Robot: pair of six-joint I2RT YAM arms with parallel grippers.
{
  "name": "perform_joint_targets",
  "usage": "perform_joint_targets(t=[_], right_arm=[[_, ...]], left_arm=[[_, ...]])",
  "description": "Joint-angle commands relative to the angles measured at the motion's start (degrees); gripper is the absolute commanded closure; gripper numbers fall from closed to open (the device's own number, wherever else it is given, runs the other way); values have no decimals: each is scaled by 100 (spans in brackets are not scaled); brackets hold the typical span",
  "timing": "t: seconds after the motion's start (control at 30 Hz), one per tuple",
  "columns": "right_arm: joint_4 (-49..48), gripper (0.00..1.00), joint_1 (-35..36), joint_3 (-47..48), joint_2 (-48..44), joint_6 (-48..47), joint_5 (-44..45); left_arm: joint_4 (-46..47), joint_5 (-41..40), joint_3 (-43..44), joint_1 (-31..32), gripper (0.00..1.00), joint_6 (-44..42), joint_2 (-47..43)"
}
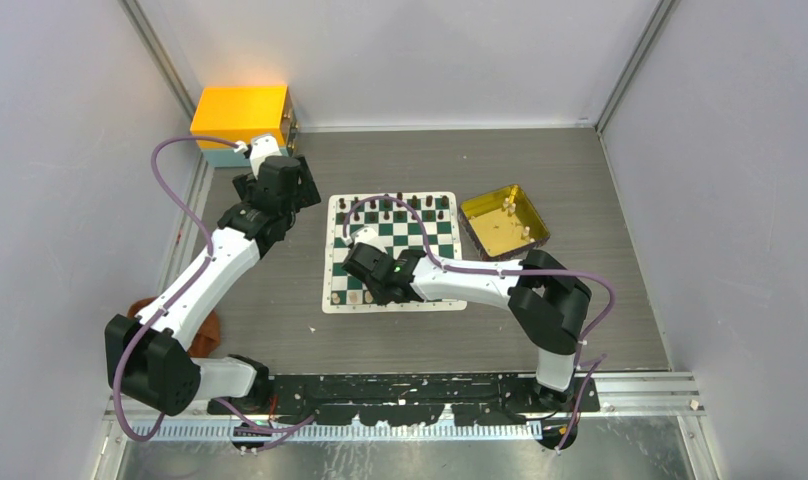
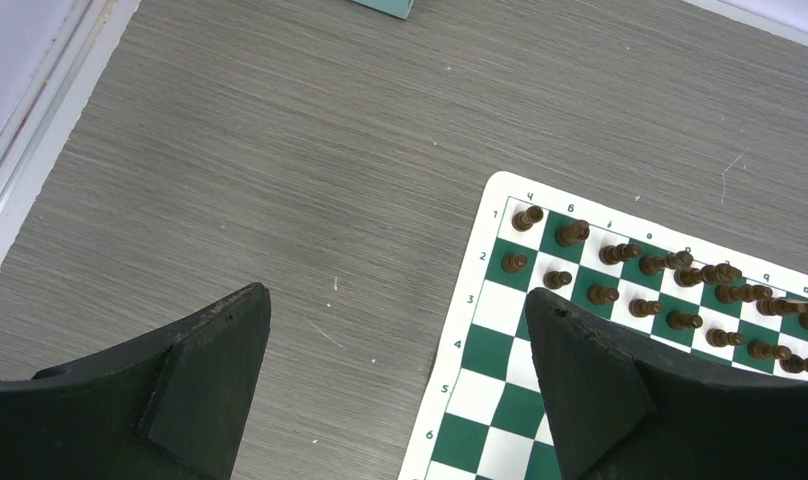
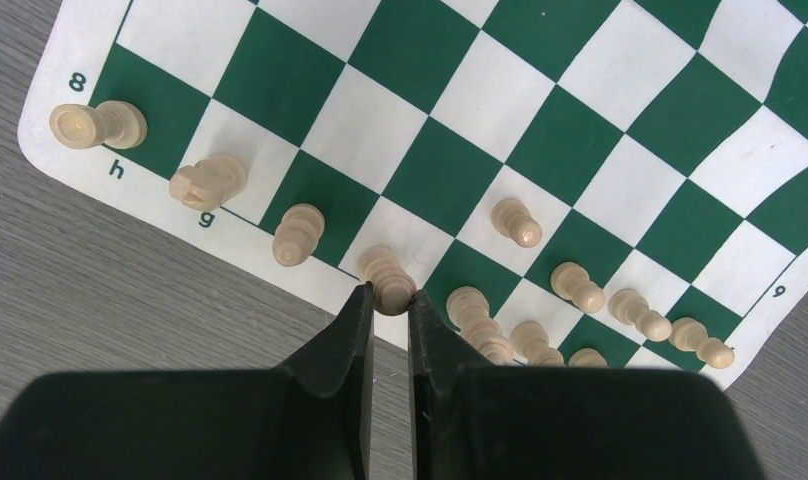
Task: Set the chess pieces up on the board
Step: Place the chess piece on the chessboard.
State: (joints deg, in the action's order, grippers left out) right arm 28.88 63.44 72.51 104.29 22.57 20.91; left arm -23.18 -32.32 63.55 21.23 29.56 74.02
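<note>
From above, the board (image 1: 392, 250) lies mid-desk (image 1: 280, 320), with the gold tray (image 1: 504, 222) just right of it. The right pincer (image 1: 370, 290) hangs over the board's near rows.

Left wrist: the left pincer (image 2: 398, 300) gapes wide and empty beside the dark pieces (image 2: 670, 290), which stand in two rows.

Right wrist: the right pincer is nipped narrowly on a pale piece (image 3: 388, 280) in the board's edge row.

Table (image 2: 280, 150): matt grey wood-grain laminate. Board (image 3: 450, 170): smooth, thin printed mat. Pale pieces (image 3: 298, 235): smooth, satin, wood-look. Tray (image 1: 490, 238): glossy gold, metal-look.
</note>
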Motion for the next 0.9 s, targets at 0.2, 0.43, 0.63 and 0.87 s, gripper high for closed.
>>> perform_joint_targets(t=[0.2,0.43,0.63,0.87], right_arm=[[-246,100,35,-16,-63,-127,102],[-265,100,33,-4,-97,-190,183],[-301,100,30,23,-84,-249,217],[-300,100,30,64,-66,-288,259]], left_arm=[[133,-21,137,-49,1,4,-116],[142,-11,114,-49,2,10,-116],[146,-3,114,-49,1,9,-116],[146,-3,116,-49,2,9,-115]])
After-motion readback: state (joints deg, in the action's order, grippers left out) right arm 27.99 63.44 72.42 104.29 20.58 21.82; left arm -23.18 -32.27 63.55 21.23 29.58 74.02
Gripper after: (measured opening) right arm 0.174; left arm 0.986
